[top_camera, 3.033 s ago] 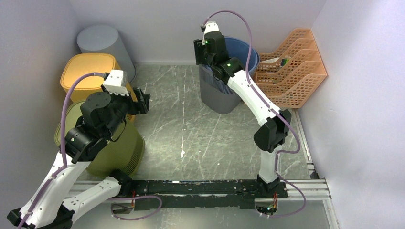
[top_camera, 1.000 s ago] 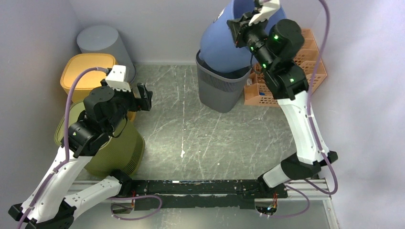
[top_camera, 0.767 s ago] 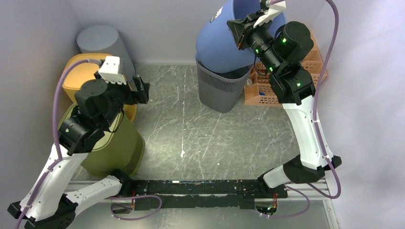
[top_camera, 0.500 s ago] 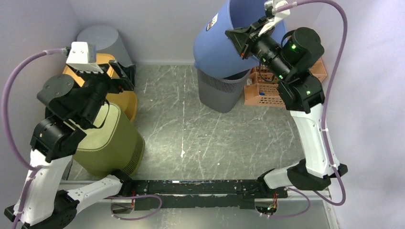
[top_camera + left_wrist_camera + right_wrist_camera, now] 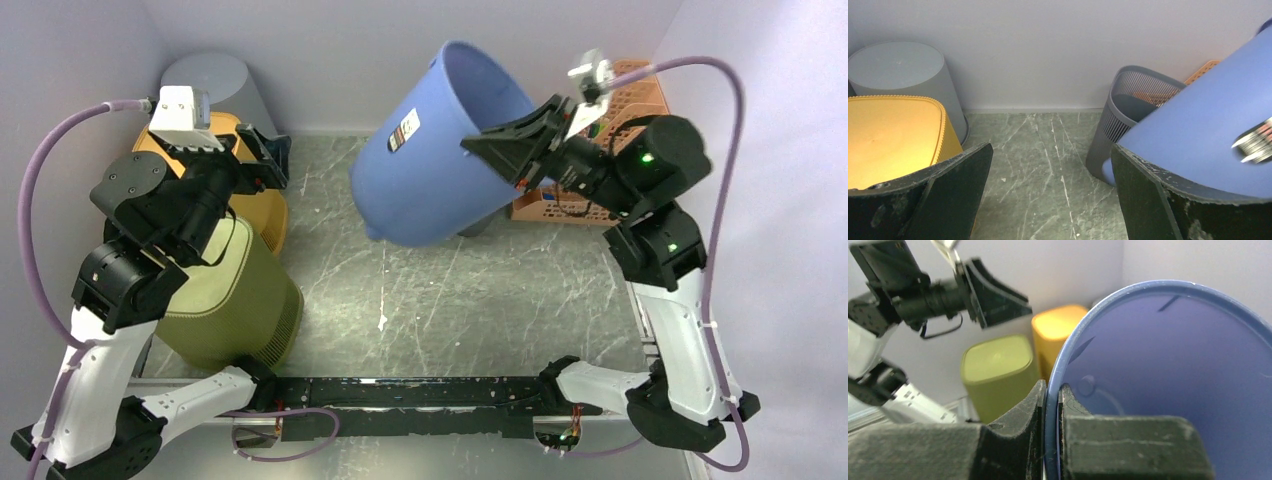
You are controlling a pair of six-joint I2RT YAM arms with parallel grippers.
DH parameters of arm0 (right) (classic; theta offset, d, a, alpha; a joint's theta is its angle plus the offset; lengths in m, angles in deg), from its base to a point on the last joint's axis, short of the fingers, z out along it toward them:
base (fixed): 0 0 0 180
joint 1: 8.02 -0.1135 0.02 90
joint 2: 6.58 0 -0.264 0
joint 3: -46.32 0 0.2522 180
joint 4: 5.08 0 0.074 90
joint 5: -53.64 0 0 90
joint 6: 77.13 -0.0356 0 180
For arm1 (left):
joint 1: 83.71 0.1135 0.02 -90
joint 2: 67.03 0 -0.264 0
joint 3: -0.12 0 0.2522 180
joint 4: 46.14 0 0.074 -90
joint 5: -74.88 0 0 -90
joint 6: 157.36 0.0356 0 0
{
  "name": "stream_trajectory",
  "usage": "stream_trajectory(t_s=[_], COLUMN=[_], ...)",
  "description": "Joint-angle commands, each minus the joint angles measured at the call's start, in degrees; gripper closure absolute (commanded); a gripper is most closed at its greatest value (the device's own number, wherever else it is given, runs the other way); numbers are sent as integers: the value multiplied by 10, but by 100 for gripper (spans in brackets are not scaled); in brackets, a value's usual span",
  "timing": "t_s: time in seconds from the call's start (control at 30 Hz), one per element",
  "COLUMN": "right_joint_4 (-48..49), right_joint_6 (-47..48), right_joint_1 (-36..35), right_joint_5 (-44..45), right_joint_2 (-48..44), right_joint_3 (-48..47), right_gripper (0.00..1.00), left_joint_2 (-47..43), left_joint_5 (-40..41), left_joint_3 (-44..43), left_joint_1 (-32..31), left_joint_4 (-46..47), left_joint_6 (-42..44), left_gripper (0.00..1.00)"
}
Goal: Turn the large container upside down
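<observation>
Hoists the blue bin (image 5: 430, 160) clear of the grey basket (image 5: 1128, 110), nested there a few seconds ago, and swings it left, out over the middle of the desk (image 5: 450, 300).

Nearest, on the left: an olive bin (image 5: 235, 290) standing on the desk, closed end up. Just behind, a yellow bin (image 5: 893, 135), likewise closed end up. Above that, the left claw (image 5: 265, 160), spread wide and grasping nothing, facing across the desk toward the blue bin and well apart from it.

Further across, at mid-desk, the blue bin itself: hangs in the air, off the desk, tipped well over. Long axis slanting from base, low and toward the near left, to mouth, high and toward the far right. Right claw (image 5: 520, 150) clenched on the rim at the mouth's near side, one finger inside the wall and one outside, as seen from the right wrist. Lies, then, mostly left of that claw; held by the right arm alone.

Behind the base, the grey basket, near; touching or not, cannot tell. Farthest, a round grey bin (image 5: 205, 75) in the left corner and an orange rack (image 5: 645, 85) on the right.

Probably needs the wrist rolled further, to bring mouth down and base up over the open desk, with the basket the likely snag.
</observation>
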Motion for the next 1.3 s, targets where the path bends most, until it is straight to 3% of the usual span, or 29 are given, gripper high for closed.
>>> stream_trajectory(t_s=[0.0, 0.17, 0.4, 0.57, 0.87, 1.0, 1.1, 1.27], right_joint_4=[71, 69, 126, 249, 617, 733, 742, 671], right_joint_6=[-33, -17, -17, -65, -232, -290, -310, -309], right_joint_1=[-2, -45, -194, -237, -238, -238, -238, -235], right_joint_5=[-40, 7, 132, 174, 233, 300, 376, 470], right_joint_2=[-30, -55, -45, -60, -88, -117, -173, -304], right_joint_3=[94, 209, 360, 457, 680, 781, 847, 928], right_gripper=[100, 100, 100, 100, 100, 100, 100, 100], left_joint_2=[1, 4, 12, 13, 16, 13, 13, 18], left_joint_5=[-1, 12, 3, 11, 11, 12, 11, -2], left_joint_3=[-8, -8, 13, 11, 10, 16, 16, 14], left_joint_1=[1, 1, 1, 1, 1, 1, 1, 0], left_joint_4=[5, 8, 11, 6, -4, -3, -5, -5], left_joint_6=[1, 7, 0, 4, 8, 9, 9, 4], left_gripper=[0, 0, 0, 0, 0, 0, 0, 0])
